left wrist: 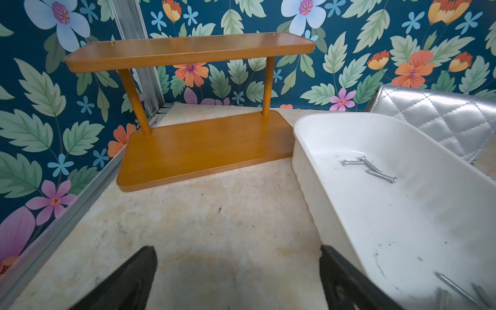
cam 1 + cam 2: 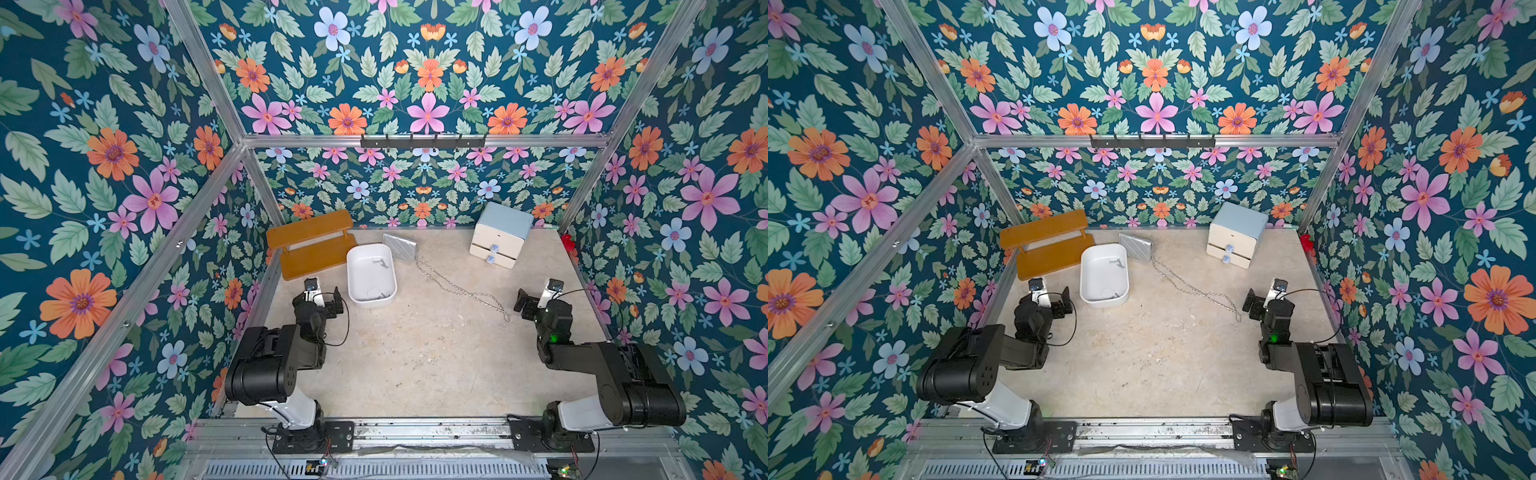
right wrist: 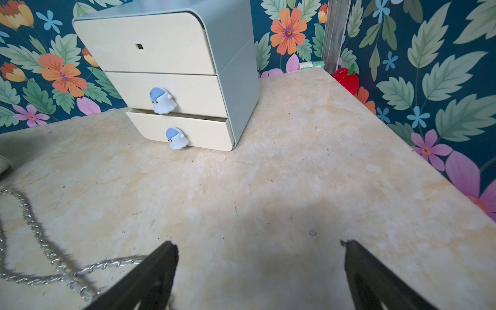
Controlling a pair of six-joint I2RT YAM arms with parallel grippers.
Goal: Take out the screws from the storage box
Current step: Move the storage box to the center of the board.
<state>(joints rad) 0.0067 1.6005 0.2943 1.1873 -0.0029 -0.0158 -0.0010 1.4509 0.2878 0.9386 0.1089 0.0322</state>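
Note:
The storage box (image 2: 368,277) is a white lidless tub on the table's far left-centre, seen in both top views (image 2: 1102,277). Screws lie inside it: a small cluster at the far end (image 2: 381,262) and others against the near wall (image 2: 380,296). In the left wrist view the far screws (image 1: 375,167) and the near screws (image 1: 456,288) rest on the tub floor (image 1: 402,228). My left gripper (image 1: 238,249) is open over bare table just left of the tub's near corner (image 2: 323,297). My right gripper (image 3: 260,243) is open and empty at the table's right side (image 2: 539,297).
A wooden two-tier shelf (image 2: 309,245) stands at the back left, touching the tub. A silver quilted purse (image 2: 400,246) lies behind the tub, and its chain (image 2: 468,292) trails toward my right gripper. A cream three-drawer cabinet (image 2: 500,235) stands at the back right.

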